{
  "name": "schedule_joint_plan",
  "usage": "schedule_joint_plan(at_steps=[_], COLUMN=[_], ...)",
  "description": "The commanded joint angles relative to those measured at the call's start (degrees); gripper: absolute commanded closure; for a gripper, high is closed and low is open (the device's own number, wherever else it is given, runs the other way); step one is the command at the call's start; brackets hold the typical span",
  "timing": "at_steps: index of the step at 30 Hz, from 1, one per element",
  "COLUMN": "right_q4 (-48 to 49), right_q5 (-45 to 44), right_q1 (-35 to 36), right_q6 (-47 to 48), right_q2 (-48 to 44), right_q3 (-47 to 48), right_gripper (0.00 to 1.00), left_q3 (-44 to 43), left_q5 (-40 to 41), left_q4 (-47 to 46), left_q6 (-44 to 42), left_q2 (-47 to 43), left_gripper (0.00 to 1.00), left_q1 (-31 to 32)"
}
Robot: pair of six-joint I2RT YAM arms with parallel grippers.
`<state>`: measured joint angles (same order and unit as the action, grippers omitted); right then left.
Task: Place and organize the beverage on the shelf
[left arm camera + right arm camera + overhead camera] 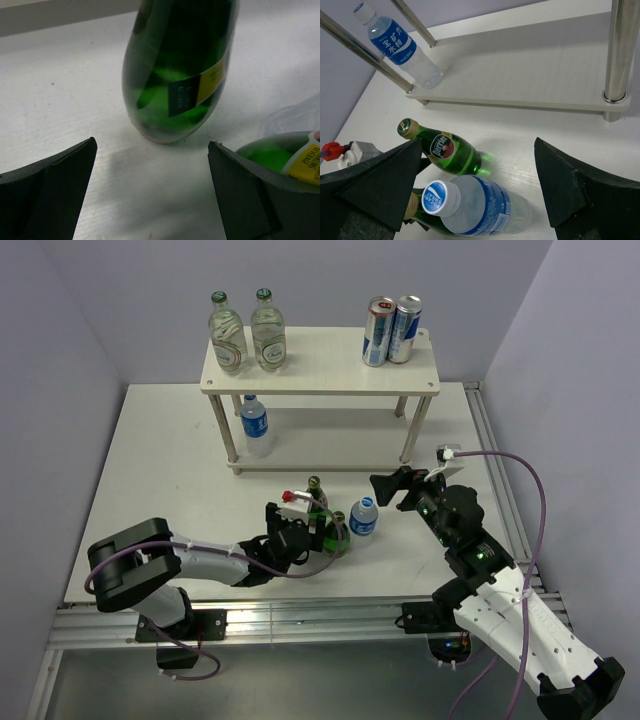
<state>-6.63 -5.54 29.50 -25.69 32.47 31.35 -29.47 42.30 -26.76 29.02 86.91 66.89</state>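
Note:
The shelf [320, 365] stands at the back with two clear glass bottles [227, 335] and two cans [392, 330] on top, and a blue-labelled water bottle [256, 426] on its lower board [520, 75]. In front of it on the table stand two green bottles [317, 495] [337, 532] and a Pocari Sweat bottle [363, 518]. My left gripper [318, 525] is open at table height. One green bottle [180, 75] is just ahead of its jaws and the other [280, 150] is behind its right finger. My right gripper [477, 142] hangs open to the right of the Pocari bottle [475, 205] and the green bottles [447, 150].
Metal shelf legs [620, 50] rise at the right of the right wrist view. The white table [150, 490] ends at a rail along the near edge, with purple walls on three sides.

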Motion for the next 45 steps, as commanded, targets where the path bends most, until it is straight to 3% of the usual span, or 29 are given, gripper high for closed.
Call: schedule_joint_plan(at_steps=[1, 10, 15, 19, 21, 23, 24, 25, 26, 28, 45], right_q4=[2.15, 2.33, 2.41, 2.41, 2.50, 2.50, 2.50, 2.50, 2.50, 2.50, 2.50], right_q5=[0.27, 0.62, 0.79, 0.88, 1.06, 1.06, 1.06, 1.06, 0.97, 1.06, 1.06], right_q1=[0.30, 0.30, 0.30, 0.39, 0.30, 0.30, 0.30, 0.39, 0.39, 0.30, 0.30], right_q6=[0.03, -0.06, 0.03, -0.06, -0.06, -0.06, -0.06, -0.06, -0.06, -0.06, -0.15], right_q2=[0.05, 0.31, 0.31, 0.40, 0.40, 0.40, 0.40, 0.49, 0.40, 0.49, -0.04], right_q3=[-0.50, -0.50, -0.50, -0.50, -0.50, -0.51, -0.50, -0.59, -0.51, -0.51, -0.68], right_gripper=[0.00, 0.00, 0.00, 0.00, 0.00, 0.00, 0.00, 0.00, 0.00, 0.00, 0.00], left_q3=[-3.57, -8.84, -10.25, -10.78, -11.04, -11.83, -12.10, -12.27, -12.88, -13.41, -17.72], left_q5=[-0.91, -1.00, -1.26, -1.08, -1.08, -1.17, -1.00, -0.91, -0.91, -0.47, 1.29], left_q4=[-8.12, -11.82, -14.46, -15.33, -16.04, -16.48, -16.65, -16.92, -17.09, -17.00, -14.98], left_q6=[-0.89, -3.18, -3.70, -4.32, -4.49, -5.11, -5.46, -5.72, -5.99, -6.43, -13.90], left_q2=[2.29, 10.02, 12.57, 13.63, 14.42, 15.21, 15.91, 16.18, 16.44, 16.88, 9.59], left_gripper=[0.01, 0.01, 0.12, 0.30, 0.34, 0.46, 0.53, 0.69, 0.76, 1.00, 1.00], left_q1=[0.61, -0.09, -1.68, -2.73, -2.99, -3.35, -3.52, -3.61, -3.61, -3.70, -3.70])
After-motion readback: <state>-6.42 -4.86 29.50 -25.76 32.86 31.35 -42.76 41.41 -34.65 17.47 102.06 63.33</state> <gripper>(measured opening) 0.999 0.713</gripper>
